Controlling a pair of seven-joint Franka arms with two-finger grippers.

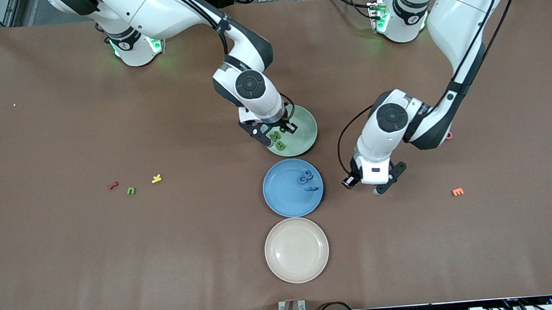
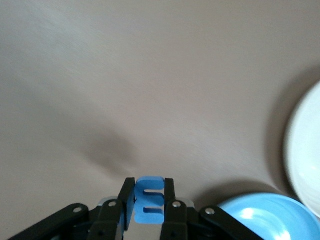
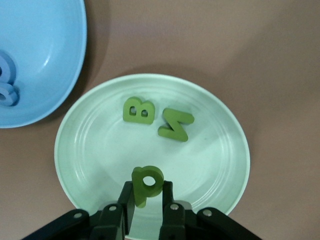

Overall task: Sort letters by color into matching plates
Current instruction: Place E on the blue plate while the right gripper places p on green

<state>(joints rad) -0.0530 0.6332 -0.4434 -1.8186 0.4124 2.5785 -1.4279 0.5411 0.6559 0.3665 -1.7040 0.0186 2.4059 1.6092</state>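
My right gripper (image 1: 278,133) hangs over the pale green plate (image 1: 306,123), shut on a dark green letter P (image 3: 147,184). On that plate (image 3: 95,150) lie a green B (image 3: 138,111) and a green N (image 3: 175,125). My left gripper (image 1: 378,189) is shut on a blue letter E (image 2: 150,200), over bare table beside the blue plate (image 1: 284,196), toward the left arm's end. Blue letters (image 1: 306,177) lie in the blue plate. One more green letter (image 1: 131,190) sits on the table toward the right arm's end.
A cream plate (image 1: 296,249) lies nearer to the front camera than the blue plate. A red letter (image 1: 113,185) and a yellow letter (image 1: 156,178) flank the loose green one. An orange letter (image 1: 457,191) lies toward the left arm's end.
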